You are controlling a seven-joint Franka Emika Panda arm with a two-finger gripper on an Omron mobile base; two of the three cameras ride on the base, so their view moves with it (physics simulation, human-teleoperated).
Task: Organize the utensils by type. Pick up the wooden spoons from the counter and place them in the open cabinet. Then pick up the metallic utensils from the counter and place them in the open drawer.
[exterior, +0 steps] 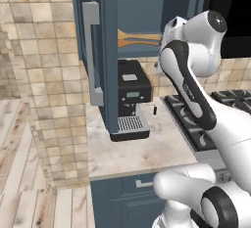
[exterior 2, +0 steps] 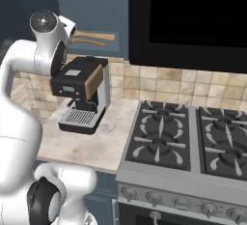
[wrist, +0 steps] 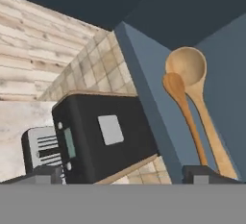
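Two wooden spoons (wrist: 192,103) lie side by side on the shelf of the open cabinet (wrist: 144,74), bowls pointing away from me. They also show as a light-brown pair (exterior: 138,39) behind the open cabinet door (exterior: 105,51), and again at the shelf edge (exterior 2: 95,38). My gripper (wrist: 125,176) is open just in front of the shelf, with nothing between its fingertips. The spoon handles end beside the right fingertip (wrist: 206,174). The metallic utensils and the drawer are out of view.
A black coffee machine (exterior: 131,97) stands on the beige counter (exterior: 142,153) under the cabinet, directly below my hand. A small dark part of it hangs at its side, too small to identify. A gas stove (exterior 2: 188,142) lies to the right, below a black microwave (exterior 2: 193,16).
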